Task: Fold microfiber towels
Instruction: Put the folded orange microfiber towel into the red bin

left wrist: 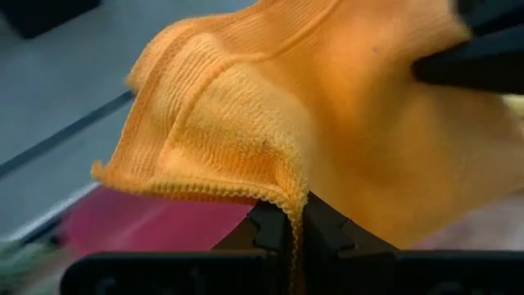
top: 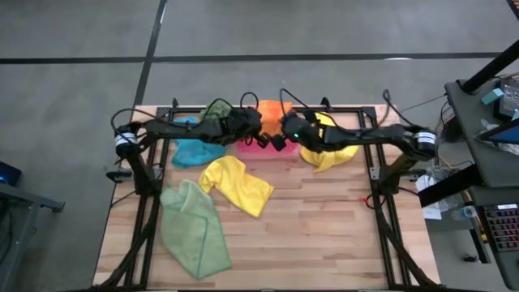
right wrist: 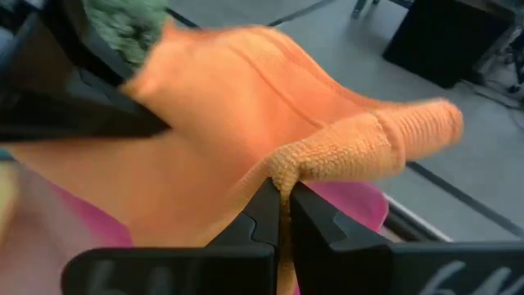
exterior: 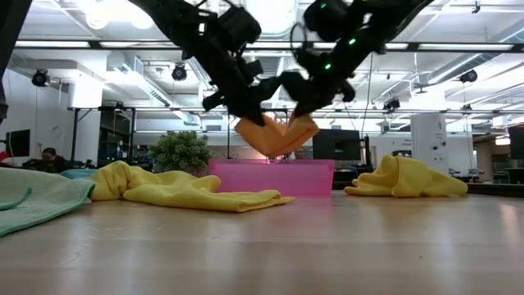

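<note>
An orange towel (exterior: 275,136) hangs between my two grippers over the pink tray (exterior: 311,179) at the table's far middle. My left gripper (left wrist: 291,220) is shut on one side of it and my right gripper (right wrist: 281,199) on the other. The grippers face each other closely (top: 261,138) (top: 280,139). A yellow towel (top: 236,183) and a light green towel (top: 195,229) lie crumpled on the table's near left. A teal towel (top: 197,151) lies left of the tray and a second yellow towel (top: 332,151) right of it. My left gripper pinches the orange towel's hemmed edge (left wrist: 282,190) between its two fingers, slanting down from the table's left. The cloth rises folded above the fingertips and sags toward the other gripper. My right gripper pinches a bunched fold of the orange towel (right wrist: 288,170) between its two fingers, slanting down from the table's right. The cloth hangs slack between both grippers, its lowest part (exterior: 277,151) just above the tray.
A small spiky green plant (exterior: 182,152) stands at the far left of the tray. The near right part of the wooden table (top: 324,235) holds no towels. Black frame legs (top: 146,219) (top: 388,227) stand along the table's left and right sides.
</note>
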`<state>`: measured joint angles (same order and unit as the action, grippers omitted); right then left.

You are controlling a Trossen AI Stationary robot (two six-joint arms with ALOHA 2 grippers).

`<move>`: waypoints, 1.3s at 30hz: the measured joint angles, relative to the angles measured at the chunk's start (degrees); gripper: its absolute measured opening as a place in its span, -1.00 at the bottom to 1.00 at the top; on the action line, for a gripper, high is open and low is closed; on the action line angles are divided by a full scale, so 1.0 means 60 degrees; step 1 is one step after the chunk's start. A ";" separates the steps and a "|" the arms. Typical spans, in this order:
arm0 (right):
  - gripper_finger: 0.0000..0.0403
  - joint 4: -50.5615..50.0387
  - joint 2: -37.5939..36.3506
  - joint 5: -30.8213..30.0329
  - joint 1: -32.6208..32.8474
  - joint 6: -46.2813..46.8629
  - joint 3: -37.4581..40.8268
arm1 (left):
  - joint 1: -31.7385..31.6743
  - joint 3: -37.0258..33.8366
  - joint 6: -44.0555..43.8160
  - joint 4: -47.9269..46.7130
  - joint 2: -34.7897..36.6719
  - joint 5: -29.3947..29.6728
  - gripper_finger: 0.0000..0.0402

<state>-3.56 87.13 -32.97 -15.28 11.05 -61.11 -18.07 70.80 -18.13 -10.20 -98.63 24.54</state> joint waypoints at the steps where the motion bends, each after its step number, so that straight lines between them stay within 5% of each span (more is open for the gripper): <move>1: -0.96 0.0001 0.0246 0.0003 -0.0099 -0.0133 -0.0197 | -0.0117 -0.0003 0.0012 0.0005 -0.0002 -0.0002 -0.99; 13: -0.96 -0.1241 0.1804 0.0340 -0.0499 -0.1125 -0.1948 | -0.0607 -0.0461 -0.0409 -0.0198 -0.0095 0.0051 -0.99; 29: -0.95 -0.1580 0.1870 0.0407 -0.0829 -0.0877 -0.1660 | -0.0622 -0.0568 -0.1032 0.0523 -0.0790 -0.0028 -0.98; 39: -0.53 -0.1585 0.1873 0.0385 -0.0855 -0.0824 -0.1641 | -0.0618 -0.0568 -0.1296 0.0344 -0.0772 -0.0046 -0.63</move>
<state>-13.07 98.37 -30.65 -20.41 6.10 -70.96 -21.78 67.40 -25.91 -8.14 -103.26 24.27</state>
